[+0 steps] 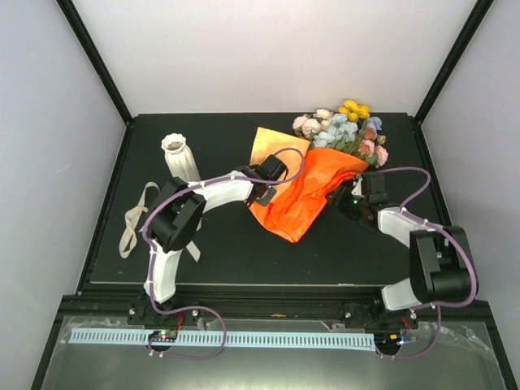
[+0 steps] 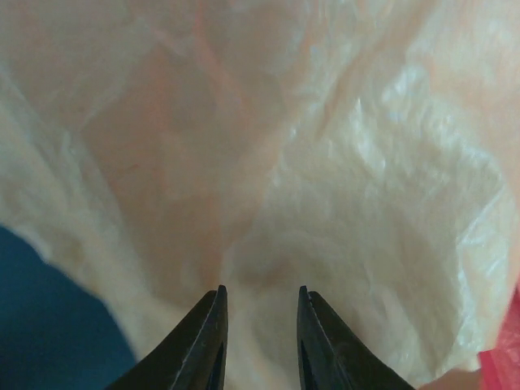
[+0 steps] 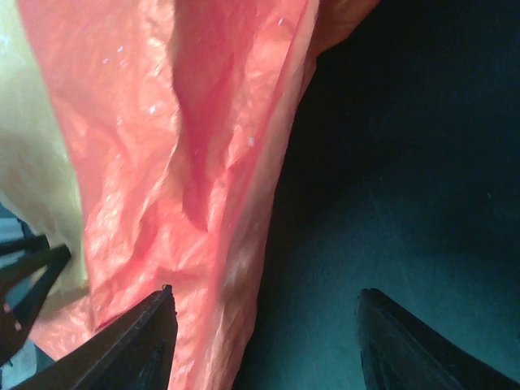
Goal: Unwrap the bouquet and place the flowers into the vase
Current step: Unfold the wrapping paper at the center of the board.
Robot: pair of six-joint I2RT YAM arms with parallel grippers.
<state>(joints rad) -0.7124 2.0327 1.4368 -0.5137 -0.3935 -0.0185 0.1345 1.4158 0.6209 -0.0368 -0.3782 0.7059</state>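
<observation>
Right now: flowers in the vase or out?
Out. The flowers lie on the table in the orange paper, right of the vase.

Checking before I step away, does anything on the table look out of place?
Only the cream ribbon: it lies loose near the left edge of the table, apart from the bouquet. The bouquet lies on its side with its orange paper crumpled. The vase stands upright; nothing looks spilled.
</observation>
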